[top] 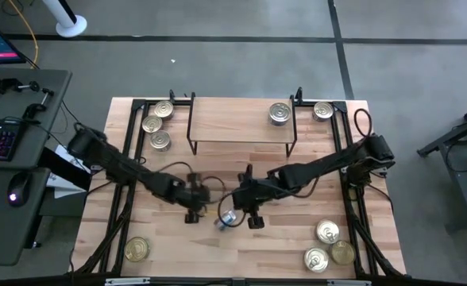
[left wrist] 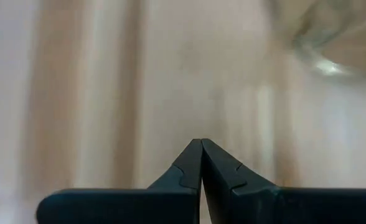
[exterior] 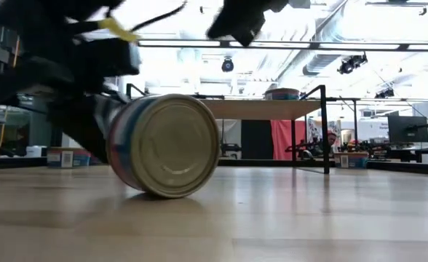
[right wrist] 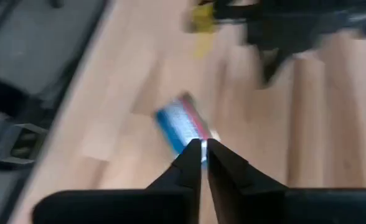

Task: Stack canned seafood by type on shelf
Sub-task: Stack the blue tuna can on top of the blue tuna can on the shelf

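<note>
**benchrat:** Right gripper (top: 235,208) first: it's mid-table, in front of the shelf, fingers pinched nearly together with nothing between them. In the right wrist view the tips meet just above a blue-and-red labelled tin (right wrist: 184,126) lying loose on the wood, so it's not gripping that one.

**tincan_tom:** And the left gripper (top: 204,196)?

**benchrat:** Clenched too, tips touching, empty. It sits just beside the right one, over the planks.

**tincan_tom:** OK, biggest stuff down then?

**benchrat:** Plank table (top: 241,242), then the shelf (top: 237,121) at the back middle, with one tin (top: 279,114) on its right end. That loose tin (top: 225,221) is on its edge near the front of the table, right by the grippers; low view shows its gold lid facing the camera.

**tincan_tom:** Other cans?

**benchrat:** Three tins (top: 156,125) on the table left of the shelf, one (top: 322,110) at the back right, three (top: 327,245) front right, one (top: 137,249) front left.
</note>
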